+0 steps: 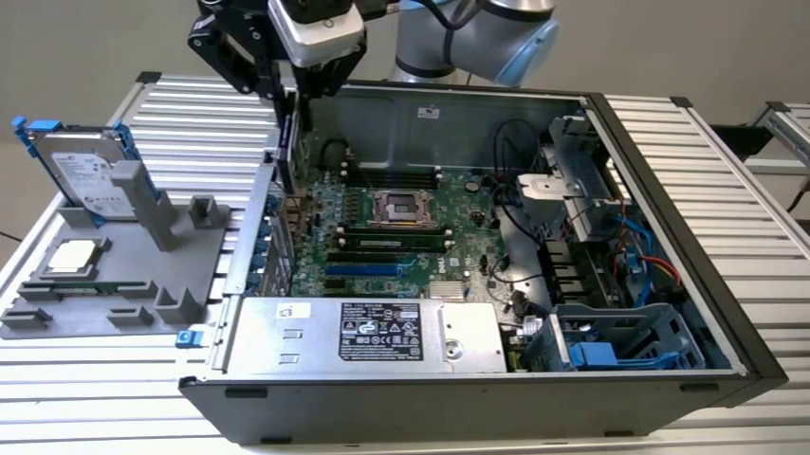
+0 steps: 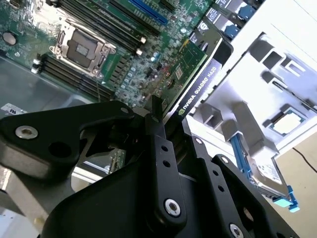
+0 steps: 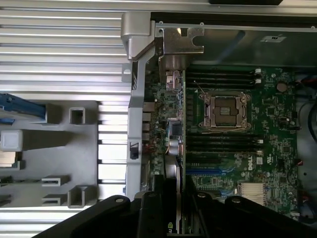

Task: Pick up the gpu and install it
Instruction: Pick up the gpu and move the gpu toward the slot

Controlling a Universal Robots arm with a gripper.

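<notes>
- Black hand (image 2: 166, 116) closed tight on the thin green rectangular circuit-card gpu (image 2: 190, 65).
- Risk: beyond the hand, a tilted card could strike green motherboard (image 2: 130, 55) parts.

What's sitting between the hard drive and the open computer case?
In the exterior view, the gray holder's upright posts stand between the hard drive and the computer case. The gripper holds the graphics card.
</notes>
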